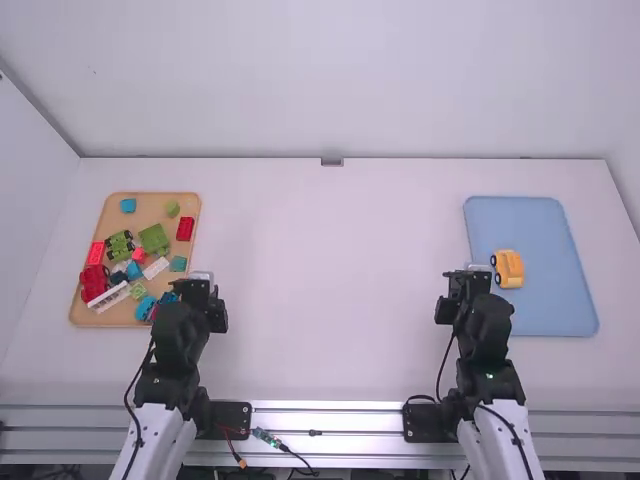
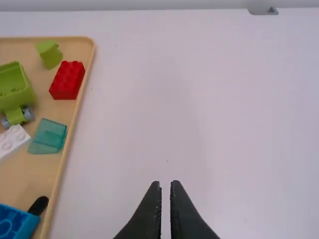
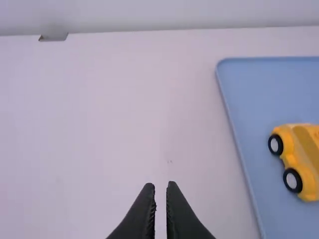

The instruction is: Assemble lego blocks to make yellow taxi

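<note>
Nearest: metal rail [image 1: 330, 407] along the table's near edge, loose cables [image 1: 285, 447] by it.

Next, both arms, folded near their bases. Left gripper [image 1: 196, 288] is just beside the wooden tray's near right corner. Fingers nearly pressed together, thin slit between the tips. Right gripper [image 1: 468, 285] is just left of the blue tray [image 1: 545, 220]. Same state: drawn together, narrow slit at the tips.

Blue tray, right side of table: yellow car body [image 1: 510, 268] sits near the tray's left side, around mid-depth. Black wheels with white hubs on its left flank.

Wooden tray [image 1: 152, 204], left side of table, holds the loose blocks. Near end: blue studded brick [image 2: 12, 222] near the tray's right edge, long white piece [image 1: 108, 297] set at a slant to the left, dark red piece [image 1: 94, 282] just beyond it. Middle: short white brick [image 1: 156, 267], translucent teal piece [image 1: 178, 264] near the right edge, bright red brick [image 1: 96, 253] at the left edge. Beyond those: green wheeled piece [image 1: 119, 245], and right of it a green box-shaped piece [image 1: 154, 236]. Then red studded brick [image 1: 185, 229] by the right edge. Far end: light green block [image 1: 172, 208] on the right, small blue block [image 1: 128, 205] on the left.

Farthest: small grey fitting [image 1: 332, 162], middle of the table's far edge.
</note>
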Action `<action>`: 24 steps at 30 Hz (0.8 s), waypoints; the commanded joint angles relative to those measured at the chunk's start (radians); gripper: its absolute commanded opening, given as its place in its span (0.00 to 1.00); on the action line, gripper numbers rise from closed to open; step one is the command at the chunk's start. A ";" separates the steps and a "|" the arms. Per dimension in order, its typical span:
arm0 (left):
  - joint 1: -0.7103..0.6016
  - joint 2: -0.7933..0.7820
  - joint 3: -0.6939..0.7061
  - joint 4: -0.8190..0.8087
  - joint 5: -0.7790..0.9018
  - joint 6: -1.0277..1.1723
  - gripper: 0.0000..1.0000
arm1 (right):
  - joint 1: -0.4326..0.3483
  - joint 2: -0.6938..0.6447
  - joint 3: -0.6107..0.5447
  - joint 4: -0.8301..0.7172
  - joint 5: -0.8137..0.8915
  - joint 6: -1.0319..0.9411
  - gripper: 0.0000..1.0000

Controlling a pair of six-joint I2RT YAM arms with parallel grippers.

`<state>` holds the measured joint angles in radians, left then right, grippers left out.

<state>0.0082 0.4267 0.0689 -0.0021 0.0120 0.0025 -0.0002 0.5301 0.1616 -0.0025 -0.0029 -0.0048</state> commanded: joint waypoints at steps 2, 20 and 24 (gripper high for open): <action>-0.008 -0.062 -0.062 0.002 -0.012 -0.002 0.00 | 0.000 -0.067 -0.068 0.002 0.003 0.005 0.00; -0.008 -0.322 -0.069 0.002 -0.012 -0.002 0.00 | 0.000 -0.352 -0.162 0.002 0.003 0.005 0.00; -0.008 -0.364 -0.069 0.002 -0.012 -0.002 0.00 | 0.000 -0.400 -0.162 0.002 0.003 0.005 0.00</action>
<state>0.0082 0.0902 0.0101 0.0051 0.0025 -0.0010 -0.0002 0.1600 0.0116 0.0051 -0.0040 -0.0032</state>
